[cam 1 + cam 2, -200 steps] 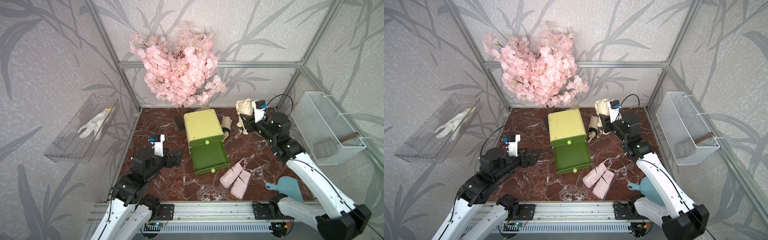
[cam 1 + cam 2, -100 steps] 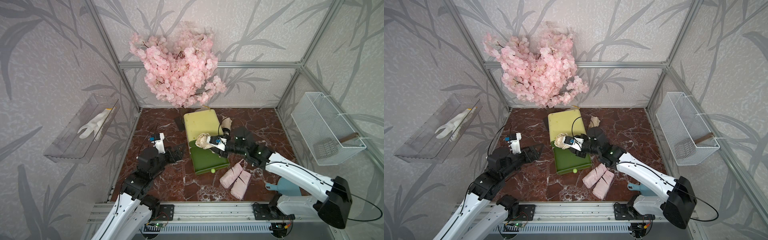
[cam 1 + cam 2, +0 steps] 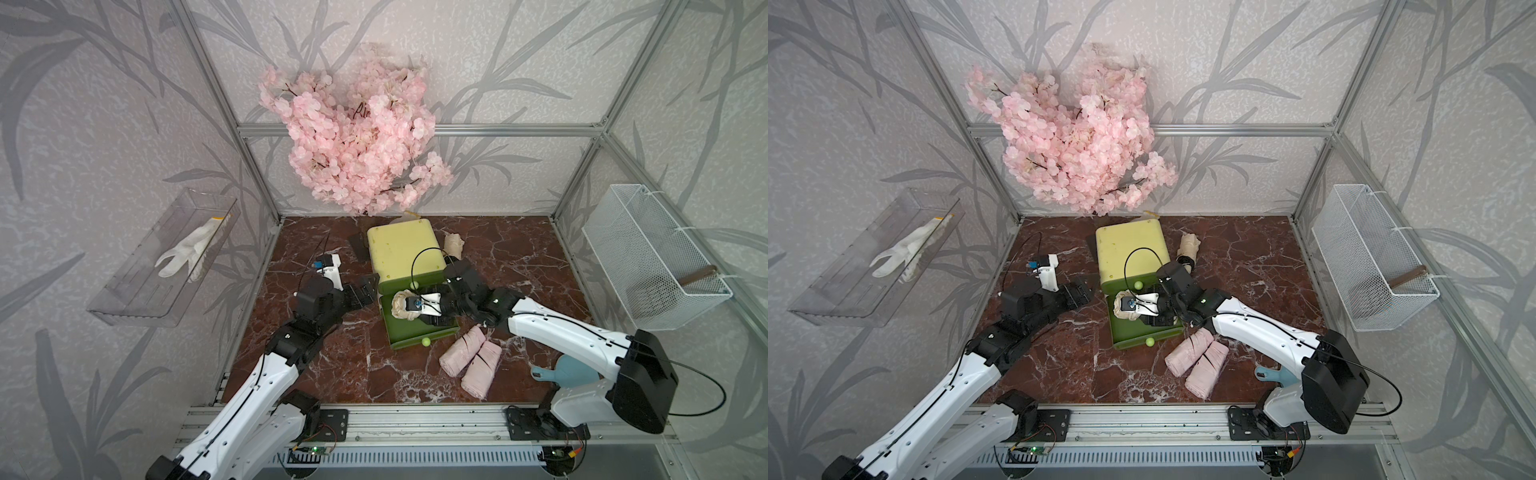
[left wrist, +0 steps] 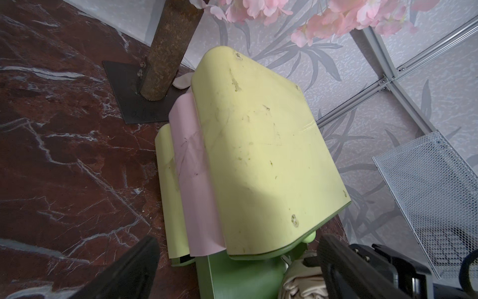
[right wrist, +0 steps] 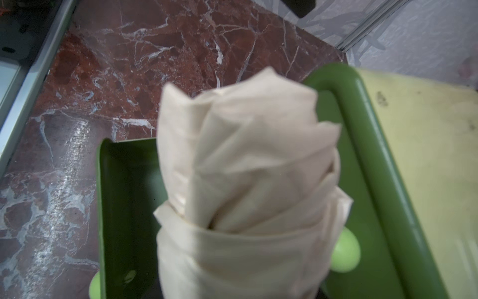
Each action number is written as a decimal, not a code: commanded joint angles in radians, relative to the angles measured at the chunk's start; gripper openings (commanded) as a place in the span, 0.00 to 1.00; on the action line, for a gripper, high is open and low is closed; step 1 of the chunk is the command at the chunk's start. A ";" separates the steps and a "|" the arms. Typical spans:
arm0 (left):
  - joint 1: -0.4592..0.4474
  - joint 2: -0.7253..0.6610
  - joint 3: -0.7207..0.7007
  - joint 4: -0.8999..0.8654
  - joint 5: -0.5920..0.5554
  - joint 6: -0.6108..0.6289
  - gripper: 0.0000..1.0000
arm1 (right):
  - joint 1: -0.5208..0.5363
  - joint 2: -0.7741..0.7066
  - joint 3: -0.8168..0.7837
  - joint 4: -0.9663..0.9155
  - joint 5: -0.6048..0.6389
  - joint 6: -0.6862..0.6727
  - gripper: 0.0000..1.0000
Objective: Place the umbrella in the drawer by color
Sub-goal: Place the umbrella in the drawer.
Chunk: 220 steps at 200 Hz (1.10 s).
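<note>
A folded beige umbrella [image 3: 400, 306] lies low over the pulled-out green drawer [image 3: 415, 332] of the yellow-topped drawer unit [image 3: 402, 249]. My right gripper [image 3: 417, 311] is opening around this umbrella. In the right wrist view the umbrella [image 5: 245, 181] fills the middle above the green drawer [image 5: 124, 196] and hides the fingers. My left gripper [image 3: 369, 287] stands open just left of the unit, holding nothing. In the left wrist view its fingers [image 4: 129, 269] frame the unit's corner. Another beige umbrella [image 3: 454, 245] lies to the right of the unit. Two pink umbrellas [image 3: 471, 361] lie on the floor in front.
A pink blossom tree [image 3: 357, 141] stands on a plate behind the unit. A blue flat thing [image 3: 575, 370] lies under my right arm. A wire basket [image 3: 648, 257] hangs on the right wall. On the left wall a clear shelf [image 3: 137, 291] holds a white glove.
My right arm has swung from the back right to over the green drawer, carrying the beige umbrella. My left arm has moved closer to the drawer unit.
</note>
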 commanded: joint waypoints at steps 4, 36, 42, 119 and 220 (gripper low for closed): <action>0.002 0.035 0.058 0.069 0.033 -0.003 1.00 | 0.014 0.017 0.076 -0.055 0.038 -0.042 0.54; -0.003 0.083 0.068 0.078 0.037 0.011 1.00 | 0.026 0.048 0.109 -0.107 0.066 -0.056 0.58; -0.004 0.091 0.067 0.081 0.036 0.012 1.00 | 0.030 0.054 0.115 -0.113 0.074 -0.056 0.59; -0.008 0.145 0.062 0.097 0.024 0.027 1.00 | 0.073 0.059 0.146 -0.144 0.155 -0.067 0.68; -0.008 0.143 0.059 0.084 0.012 0.066 1.00 | -0.196 -0.101 0.155 0.152 0.466 0.692 0.80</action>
